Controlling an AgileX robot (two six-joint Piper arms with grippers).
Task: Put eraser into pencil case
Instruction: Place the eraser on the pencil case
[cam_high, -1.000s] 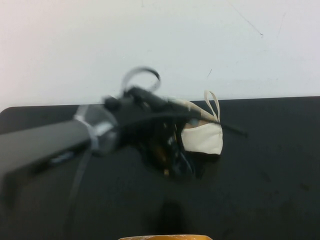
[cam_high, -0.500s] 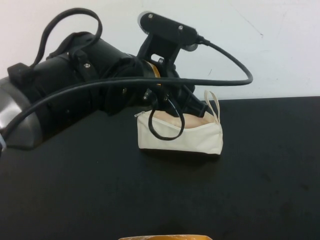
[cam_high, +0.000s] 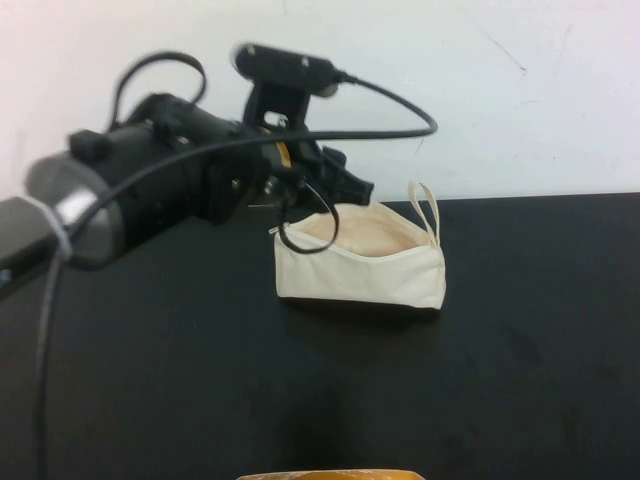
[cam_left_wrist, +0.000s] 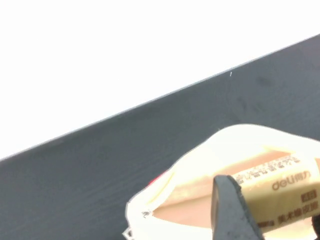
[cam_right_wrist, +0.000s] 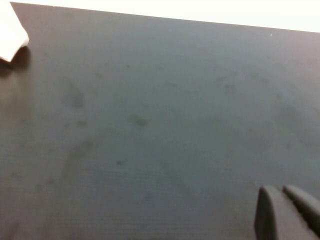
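left tool (cam_high: 345, 190) over pencil case (cam_high: 362, 270) mouth, pinching eraser (cam_left_wrist: 277, 192); lower inside before releasing. right tool (cam_right_wrist: 287, 212) low over counter (cam_right_wrist: 150, 110), fingers pressed together.

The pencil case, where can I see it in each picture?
High view: the pencil case stands open at the middle of the black table, the left gripper at its left end.
Left wrist view: its open mouth sits lower right, the eraser over it.
Right wrist view: only a pale corner, top left.
Shared landmark: the table's far edge.
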